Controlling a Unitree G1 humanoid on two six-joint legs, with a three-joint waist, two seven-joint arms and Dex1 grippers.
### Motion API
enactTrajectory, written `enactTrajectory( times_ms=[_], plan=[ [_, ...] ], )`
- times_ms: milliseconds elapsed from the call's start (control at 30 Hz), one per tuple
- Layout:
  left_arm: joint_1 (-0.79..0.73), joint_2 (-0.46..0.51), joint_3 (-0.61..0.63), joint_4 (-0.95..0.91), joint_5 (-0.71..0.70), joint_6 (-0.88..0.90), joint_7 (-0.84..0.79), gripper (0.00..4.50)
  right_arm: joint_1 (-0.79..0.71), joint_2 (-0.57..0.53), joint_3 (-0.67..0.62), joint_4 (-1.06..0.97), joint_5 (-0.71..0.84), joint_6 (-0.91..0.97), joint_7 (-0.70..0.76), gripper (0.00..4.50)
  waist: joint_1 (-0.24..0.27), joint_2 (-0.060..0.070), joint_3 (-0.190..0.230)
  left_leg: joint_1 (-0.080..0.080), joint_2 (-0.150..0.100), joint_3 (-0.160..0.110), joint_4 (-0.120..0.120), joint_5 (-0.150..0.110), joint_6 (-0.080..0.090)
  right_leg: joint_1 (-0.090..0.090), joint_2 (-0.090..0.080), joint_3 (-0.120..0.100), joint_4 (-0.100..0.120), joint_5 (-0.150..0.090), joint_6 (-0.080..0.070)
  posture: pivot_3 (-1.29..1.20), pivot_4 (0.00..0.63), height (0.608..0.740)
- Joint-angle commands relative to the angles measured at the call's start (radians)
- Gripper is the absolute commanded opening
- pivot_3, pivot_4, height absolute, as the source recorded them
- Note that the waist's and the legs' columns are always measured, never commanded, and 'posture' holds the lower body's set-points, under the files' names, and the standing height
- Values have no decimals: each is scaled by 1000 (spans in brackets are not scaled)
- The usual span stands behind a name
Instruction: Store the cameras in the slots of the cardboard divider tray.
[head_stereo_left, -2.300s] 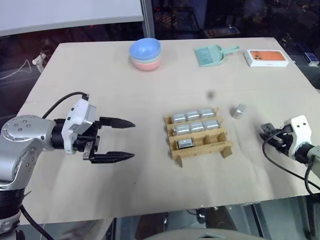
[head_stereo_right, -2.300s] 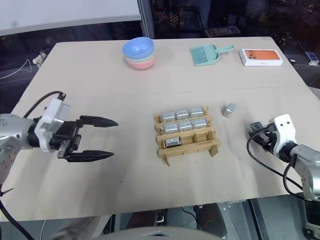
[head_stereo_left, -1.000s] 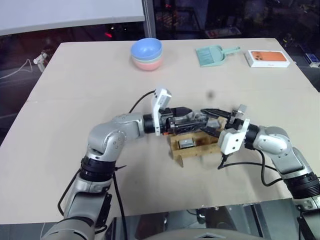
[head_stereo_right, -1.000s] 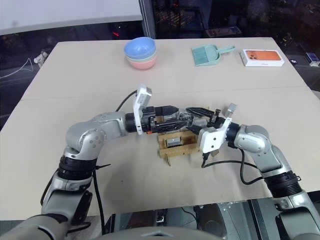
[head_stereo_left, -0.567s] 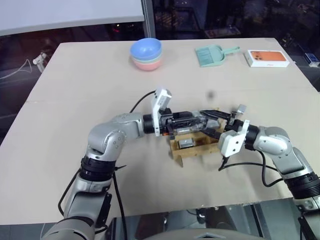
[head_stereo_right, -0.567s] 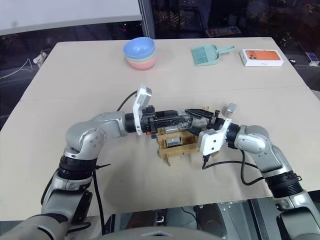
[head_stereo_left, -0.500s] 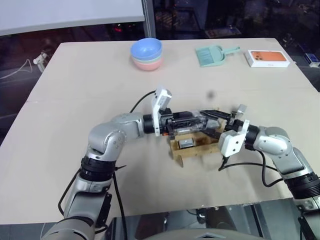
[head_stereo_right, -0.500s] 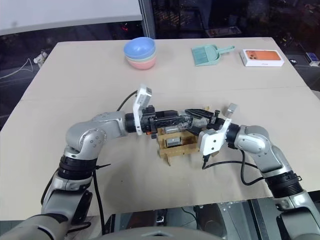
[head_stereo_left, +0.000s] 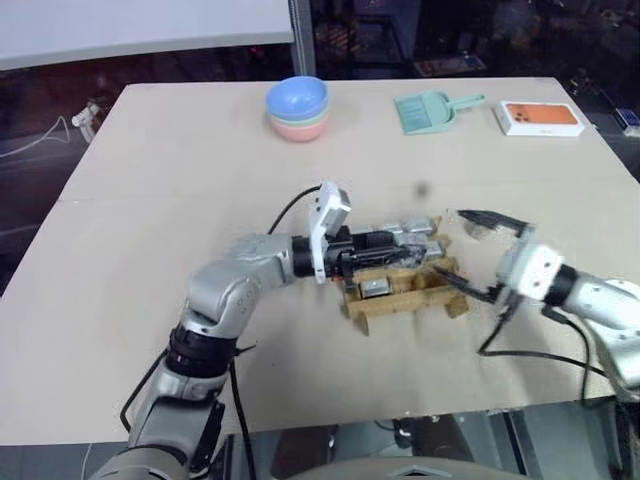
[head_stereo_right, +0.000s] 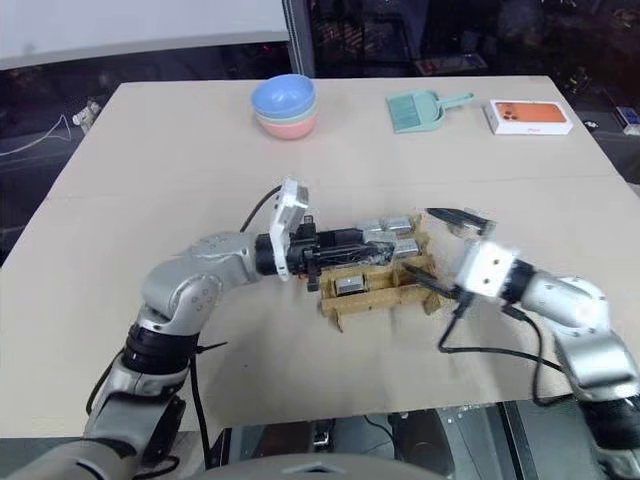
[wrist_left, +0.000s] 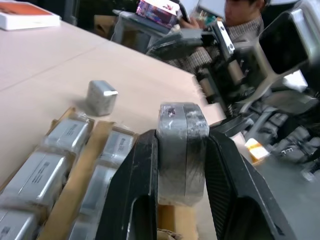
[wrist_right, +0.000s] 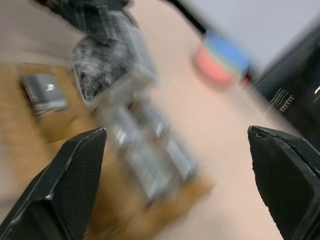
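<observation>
The left gripper (wrist_left: 181, 150) is clenched on 1 camera (wrist_left: 181, 150): the silver-grey block sits upright between the 2 black fingers (wrist_left: 137, 190), its flat sides pressed against their inner faces and its top edge standing above the fingertips. In the head views this gripper reaches level over the cardboard divider tray (head_stereo_left: 405, 295), with the held camera above the tray. Beyond the clamped camera, the tray's filled slots lie just below and to one side of the left fingers, each holding a camera lying flat. 1 loose camera (wrist_left: 101, 97) stands on the table (head_stereo_left: 180, 180) past the tray's far corner, apart from both grippers. The right gripper (head_stereo_left: 478, 253) is released, its 2 fingers spread wide; it sits just beside the tray's right end, with nothing between the jaws. In the right wrist view the held camera and the tray lie ahead of the spread fingers, outside their gap.
</observation>
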Motion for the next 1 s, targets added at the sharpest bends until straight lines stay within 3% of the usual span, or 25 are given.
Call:
enactTrajectory(
  times_ms=[33,200,300,367,633,1000],
  plan=[
    [30,-18,-36,-15,81,-142,-15,722,128,-112,-193,-114,336,272,122,4475,5,0,0,0,0,0,0,0,0,0,0,0,0,0,0,0,150,740],
    [57,-60,-75,46,175,-309,-33,722,266,-172,-382,-49,489,412,298,4475,7,-1,0,9,0,0,0,0,1,10,0,-2,-2,-3,-3,0,150,740],
    [78,-55,-120,79,266,-418,-38,722,288,-157,-459,95,469,401,401,4475,6,-2,-1,14,0,0,0,-1,2,15,0,0,-2,-5,0,0,150,740],
    [95,-58,-134,79,274,-426,-46,722,317,-107,-495,179,401,276,505,4475,8,-2,-1,14,0,0,0,-1,2,15,0,1,-2,-5,1,0,150,740],
    [127,-86,-124,75,278,-438,-16,722,299,-90,-510,304,377,213,719,4475,5,0,-2,15,0,0,0,-1,2,15,1,1,-2,-5,1,0,150,740],
    [133,-88,-122,89,301,-439,6,722,264,-69,-498,336,400,72,803,4475,7,0,-2,15,0,0,0,-1,2,15,1,1,-2,-5,1,0,150,740]
  ],
)
